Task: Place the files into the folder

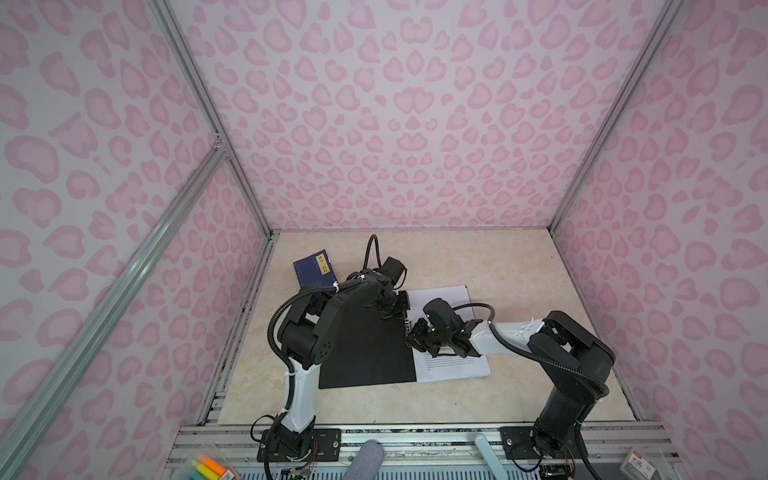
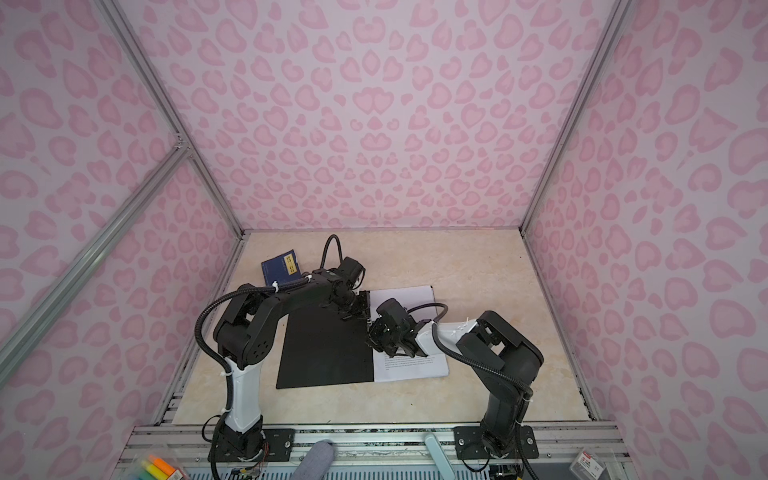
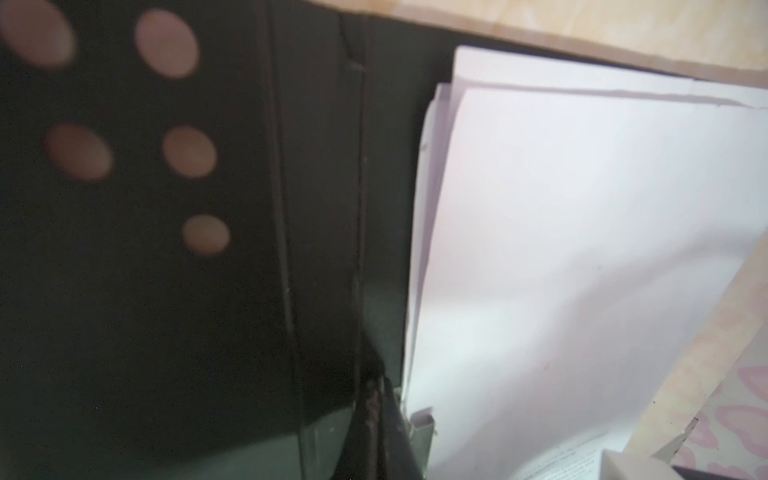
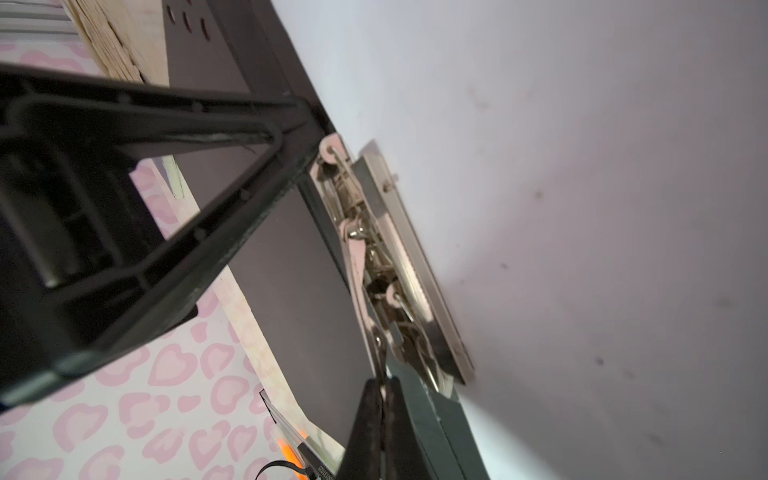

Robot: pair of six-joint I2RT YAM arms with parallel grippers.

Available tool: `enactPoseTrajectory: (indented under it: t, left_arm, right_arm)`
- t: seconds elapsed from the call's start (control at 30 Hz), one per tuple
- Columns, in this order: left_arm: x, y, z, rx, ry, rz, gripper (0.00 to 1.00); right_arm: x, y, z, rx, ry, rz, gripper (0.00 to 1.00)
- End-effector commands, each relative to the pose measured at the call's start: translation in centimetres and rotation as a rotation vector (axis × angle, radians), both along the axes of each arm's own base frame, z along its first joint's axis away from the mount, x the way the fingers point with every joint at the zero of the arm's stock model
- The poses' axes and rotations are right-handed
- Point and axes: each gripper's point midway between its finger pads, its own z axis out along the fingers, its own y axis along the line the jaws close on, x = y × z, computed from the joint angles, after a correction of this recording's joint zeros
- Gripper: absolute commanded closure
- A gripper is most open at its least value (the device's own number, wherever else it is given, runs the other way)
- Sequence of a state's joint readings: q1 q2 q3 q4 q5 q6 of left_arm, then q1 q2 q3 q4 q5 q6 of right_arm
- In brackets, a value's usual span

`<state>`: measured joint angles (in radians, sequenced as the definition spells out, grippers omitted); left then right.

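The folder [image 1: 365,353] [image 2: 328,353] lies open on the table with its black inside up. The files [image 1: 440,299] [image 2: 407,297], white sheets with printed text, cover its right half. Their edges sit under the metal clip [image 4: 386,249] along the spine. My right gripper [image 1: 415,336] [image 4: 382,388] is shut with the clip's thin lever pinched between its fingertips. My left gripper [image 1: 392,309] [image 3: 376,382] is shut with nothing in it. Its tip rests on the spine by the clip's far end [image 3: 422,419].
A small dark-blue booklet [image 1: 311,268] [image 2: 280,266] with a yellow label lies behind the folder on the left. A clear box of markers [image 1: 212,467] and a small packet [image 1: 638,463] sit on the front rail. Pink patterned walls enclose the table on three sides.
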<state>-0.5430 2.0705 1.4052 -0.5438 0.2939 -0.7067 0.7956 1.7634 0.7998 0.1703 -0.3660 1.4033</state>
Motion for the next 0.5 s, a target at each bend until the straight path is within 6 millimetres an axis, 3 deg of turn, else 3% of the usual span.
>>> enactPoseTrajectory:
  t: [0.0, 0.2, 0.47]
  left_arm:
    - [-0.6, 3.5, -2.3, 0.165, 0.028, 0.047, 0.97]
    - [-0.8, 3.9, -2.7, 0.177, 0.034, 0.053, 0.97]
    - [-0.8, 4.0, -2.9, 0.180, 0.038, 0.058, 0.97]
  right_arm:
    - [-4.3, -5.0, -4.9, -0.227, 0.186, -0.043, 1.00]
    - [-5.0, -6.7, -5.3, -0.290, 0.181, -0.059, 1.00]
    - [-5.5, -7.0, -7.2, -0.325, 0.206, -0.031, 1.00]
